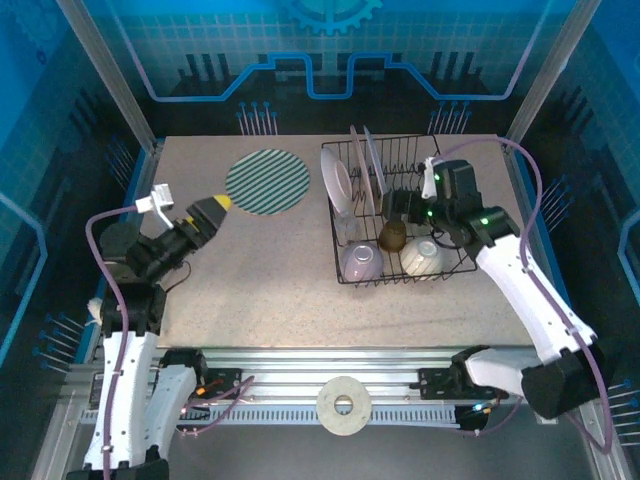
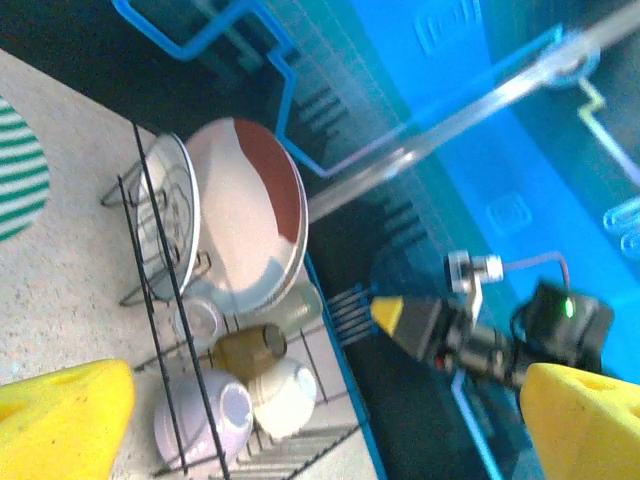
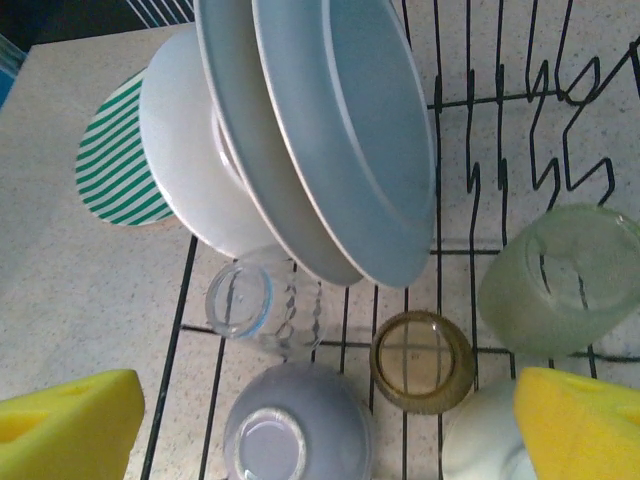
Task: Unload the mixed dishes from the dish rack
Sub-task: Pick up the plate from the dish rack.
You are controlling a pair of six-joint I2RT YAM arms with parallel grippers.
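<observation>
1. Right gripper [image 3: 328,385]: it hovers over the near half of the dish rack [image 1: 334,235], fingers spread wide with nothing between them.
2. Left gripper [image 1: 218,208]: it hangs well apart from the rack on its left side, also spread and empty.
3. Contents of the rack:
   - Upright plates [image 3: 330,130] lean in the far-left prongs.
   - A clear glass [image 3: 250,300] lies just under the plates.
   - A brown cup [image 3: 422,362] sits at the rack's middle.
   - A lavender bowl [image 3: 290,430] and a white bowl [image 1: 425,256] sit at its near edge.
   - A frosted cup [image 3: 560,280] sits toward its right side.
4. Outside the rack: a green-striped placemat [image 1: 267,181] lies flat on the table [image 1: 260,300], left of the rack.
5. Probable step: picking a small piece from the rack's near half, most likely the brown cup or the lavender bowl.
6. Centre the spread fingers over one piece only before descending.
7. Lower the fingers between the wires, with no finger landing on a prong or on a neighbouring bowl.
8. Grip across the wall or rim, since rounded glazed surfaces are likely to slip.
9. Lift straight up until clear of the rack's rim, and keep the wrist away from the leaning plates.
</observation>
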